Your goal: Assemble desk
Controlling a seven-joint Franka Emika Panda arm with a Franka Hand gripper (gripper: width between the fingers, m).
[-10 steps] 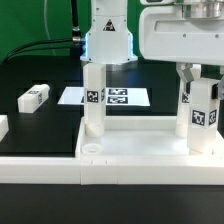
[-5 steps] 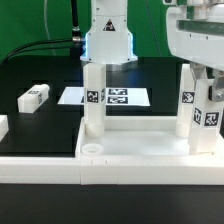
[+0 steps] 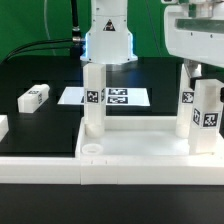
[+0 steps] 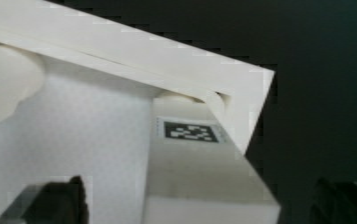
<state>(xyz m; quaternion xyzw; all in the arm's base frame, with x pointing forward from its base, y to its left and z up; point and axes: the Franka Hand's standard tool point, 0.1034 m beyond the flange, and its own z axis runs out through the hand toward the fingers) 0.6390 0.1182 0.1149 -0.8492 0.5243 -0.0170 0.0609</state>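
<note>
Desk [image 3: 130, 150]: white tray-like top lying upside down near front edge of black tabletop [image 3: 40, 120], three legs standing upright in corner sockets, near-left socket [image 3: 91, 147] empty. Looks light, rigid, smooth plastic; likely slippery. Best grip across flat sides of square leg, mid-height. Loose leg [image 3: 33, 96] lying toward tabletop's left edge, well apart. Marker board [image 3: 118, 97] behind desk. Tool [image 3: 206, 72] over right front leg [image 3: 208, 120], fingers spread, nothing pinched. Versus earlier frame: tool let go of leg, leg stays upright.
</note>
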